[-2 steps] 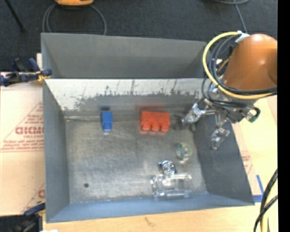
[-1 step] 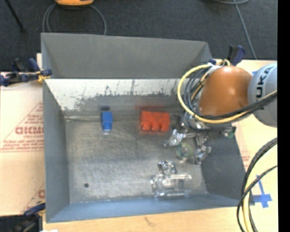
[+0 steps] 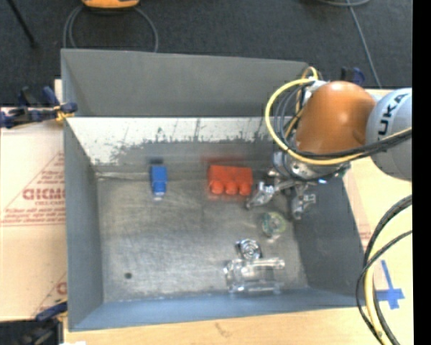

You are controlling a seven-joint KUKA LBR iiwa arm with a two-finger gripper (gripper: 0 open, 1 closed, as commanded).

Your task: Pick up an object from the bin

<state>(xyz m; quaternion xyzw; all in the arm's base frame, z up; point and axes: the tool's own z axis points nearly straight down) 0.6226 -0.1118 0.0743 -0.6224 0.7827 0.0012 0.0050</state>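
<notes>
My gripper [image 3: 281,198] hangs over the right part of the bin, its two metal fingers spread apart with nothing between them. Just below it lies a small round clear greenish piece [image 3: 274,223]. An orange block with three studs [image 3: 229,179] lies just left of the fingers, near the back wall. A clear plastic piece with a shiny knob [image 3: 253,267] lies near the front wall, below the gripper.
A small blue block [image 3: 158,177] lies at the back left of the bin floor. The arm with its orange cover and yellow cables reaches in over the right wall.
</notes>
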